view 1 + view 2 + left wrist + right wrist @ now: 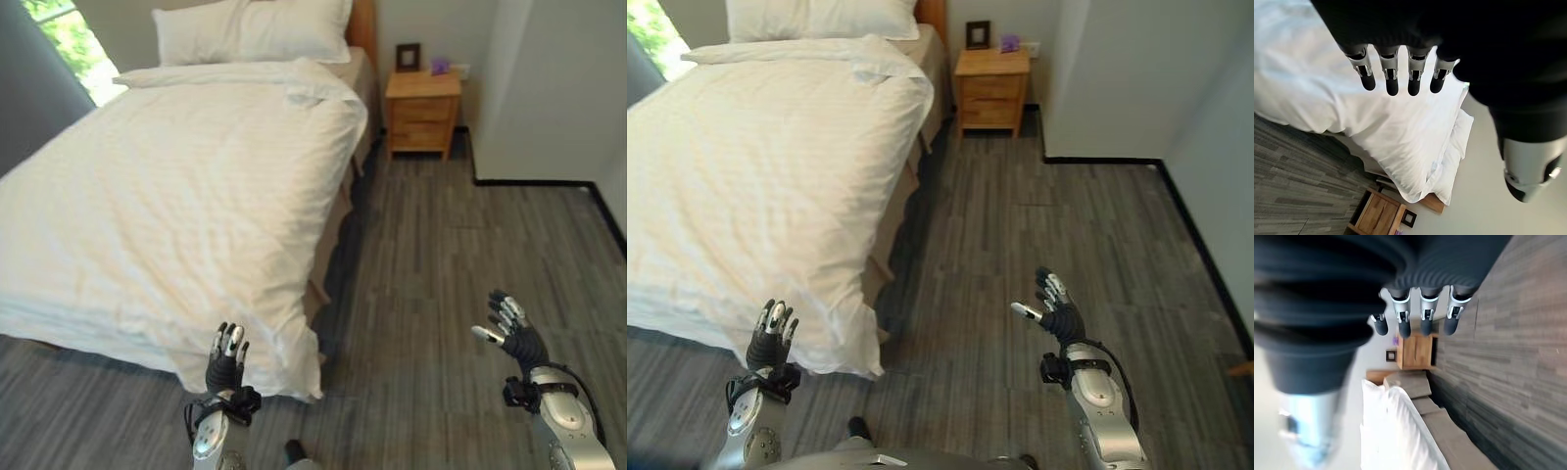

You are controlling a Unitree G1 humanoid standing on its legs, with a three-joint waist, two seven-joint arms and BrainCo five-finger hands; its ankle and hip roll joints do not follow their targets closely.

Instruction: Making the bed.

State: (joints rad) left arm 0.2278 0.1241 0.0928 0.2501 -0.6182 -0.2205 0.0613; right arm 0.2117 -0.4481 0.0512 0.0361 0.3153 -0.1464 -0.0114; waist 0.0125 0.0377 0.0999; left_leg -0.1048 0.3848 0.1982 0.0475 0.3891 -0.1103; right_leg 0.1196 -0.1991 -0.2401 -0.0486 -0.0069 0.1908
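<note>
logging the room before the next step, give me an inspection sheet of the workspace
surface: bed standing on grey wood-look floor
job's things: white duvet spread over the bed, its corner hanging off the near end; pillows at the head
clutter: picture frame and small purple item on the nightstand
hands: left hand open, by the duvet corner; right hand open over the floor
cables: black cable looping from the right wrist
surroundings: window, white walls
</note>
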